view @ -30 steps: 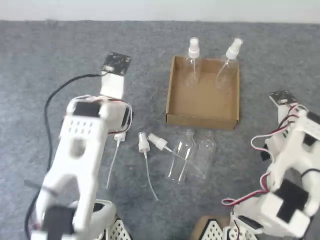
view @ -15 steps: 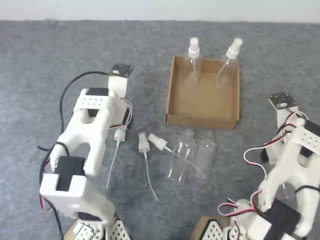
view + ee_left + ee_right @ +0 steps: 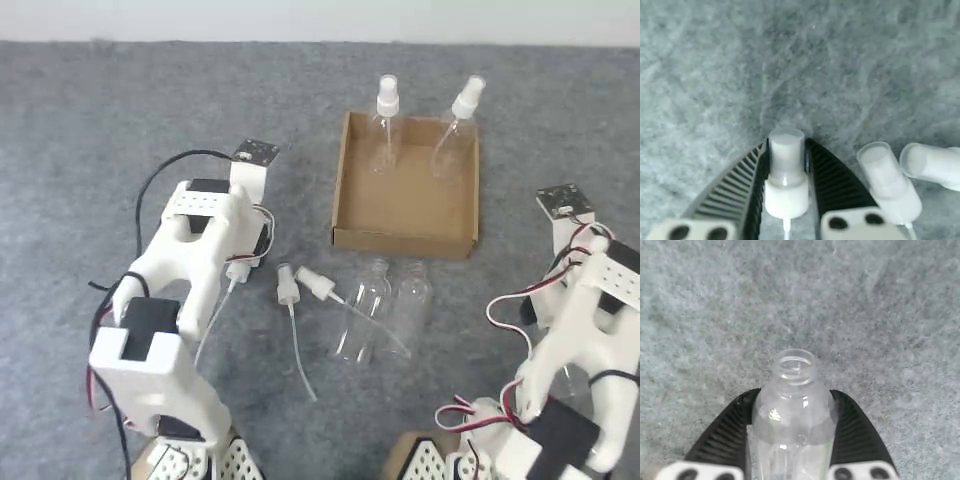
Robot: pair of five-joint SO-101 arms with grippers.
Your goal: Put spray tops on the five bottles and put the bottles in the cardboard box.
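Note:
My left gripper [image 3: 785, 145] is shut on a white spray top [image 3: 786, 172] with a long dip tube, low over the grey carpet; in the high view the left gripper [image 3: 240, 262] is left of the loose parts. Two more spray tops [image 3: 286, 285] [image 3: 316, 284] lie beside it. My right gripper [image 3: 795, 396] is shut on a clear bottle [image 3: 796, 367] with an open neck. Two open clear bottles [image 3: 362, 310] [image 3: 408, 300] lie in front of the cardboard box [image 3: 400, 240]. Two capped bottles [image 3: 384, 125] [image 3: 455, 130] stand in the box.
Black and red cables [image 3: 150, 190] loop around the left arm. The right arm [image 3: 580, 330] stands at the table's right edge, apart from the box. Open carpet stretches left of and behind the box.
The left arm has dropped and swung slightly right, its gripper settling on the spray top, whose tube has shifted a little. The right arm shifted early on, then stayed still.

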